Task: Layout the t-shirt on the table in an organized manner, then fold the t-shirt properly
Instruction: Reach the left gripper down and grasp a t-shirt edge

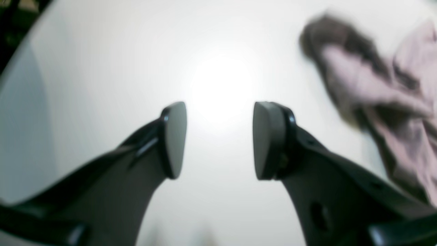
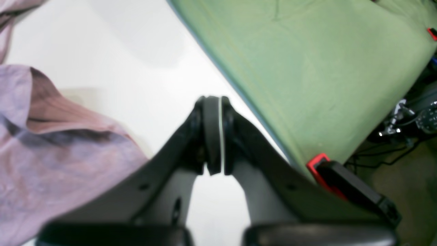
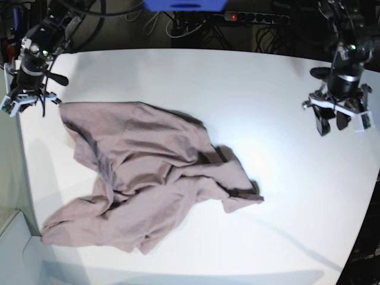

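The mauve-pink t-shirt lies crumpled and wrinkled on the white table, left of centre. My right gripper hovers at the table's left edge, just beside the shirt's upper left corner. In the right wrist view its pads are pressed together with nothing between them, and the t-shirt lies to their left. My left gripper hangs over bare table at the far right, well away from the shirt. In the left wrist view it stands open and empty, with the blurred t-shirt off to the right.
A green cloth surface lies beyond the table's edge by my right gripper, with a red and black clamp below it. A power strip, cables and a blue object sit behind the table's far edge.
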You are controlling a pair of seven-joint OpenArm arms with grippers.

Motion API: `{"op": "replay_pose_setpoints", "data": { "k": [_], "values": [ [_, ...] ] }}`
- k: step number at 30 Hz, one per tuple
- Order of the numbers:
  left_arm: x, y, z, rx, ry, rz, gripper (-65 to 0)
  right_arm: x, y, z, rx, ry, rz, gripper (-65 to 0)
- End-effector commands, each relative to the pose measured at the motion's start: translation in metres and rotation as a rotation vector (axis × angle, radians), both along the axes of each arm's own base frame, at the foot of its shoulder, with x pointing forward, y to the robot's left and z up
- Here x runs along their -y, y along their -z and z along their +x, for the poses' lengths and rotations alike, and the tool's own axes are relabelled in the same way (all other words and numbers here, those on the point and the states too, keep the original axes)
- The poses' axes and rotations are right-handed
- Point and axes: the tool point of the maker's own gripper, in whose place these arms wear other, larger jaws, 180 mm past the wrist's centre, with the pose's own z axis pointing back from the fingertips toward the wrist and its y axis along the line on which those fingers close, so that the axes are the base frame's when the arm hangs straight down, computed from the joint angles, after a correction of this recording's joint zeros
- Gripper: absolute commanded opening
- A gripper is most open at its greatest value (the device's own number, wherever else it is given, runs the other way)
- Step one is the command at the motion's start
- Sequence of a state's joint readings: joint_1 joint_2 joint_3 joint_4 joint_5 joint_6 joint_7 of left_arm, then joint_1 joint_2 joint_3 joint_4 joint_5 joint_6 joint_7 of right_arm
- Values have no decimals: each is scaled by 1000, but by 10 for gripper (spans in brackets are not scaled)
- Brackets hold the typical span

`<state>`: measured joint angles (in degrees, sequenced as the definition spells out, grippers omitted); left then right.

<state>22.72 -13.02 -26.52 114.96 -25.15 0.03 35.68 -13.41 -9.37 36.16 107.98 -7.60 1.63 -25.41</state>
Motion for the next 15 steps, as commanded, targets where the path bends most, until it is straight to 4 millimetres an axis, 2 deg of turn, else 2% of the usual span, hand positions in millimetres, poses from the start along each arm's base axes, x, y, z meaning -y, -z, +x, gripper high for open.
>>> {"op": "replay_pose_setpoints", "data": {
  "k": [1,6,9,11,15],
  "values": [
    [-3,-21,13,57,9,23,-326,2,-11,3,40,-8,-25,-591],
    [-6,-58,60,107,23,18,-180,1,-3,-9,35,-3,13,-548],
    [-9,-68,86,134,16,-9,-127,1,-1,-14,21,-2,13,-548],
    [-1,-63,107,120,43,-29,-127,1,1,-18,13,-2,11,-548],
    [6,-24,148,2,68,22,-127,2,1,-20,7,-1,9,-549]
  ]
}}
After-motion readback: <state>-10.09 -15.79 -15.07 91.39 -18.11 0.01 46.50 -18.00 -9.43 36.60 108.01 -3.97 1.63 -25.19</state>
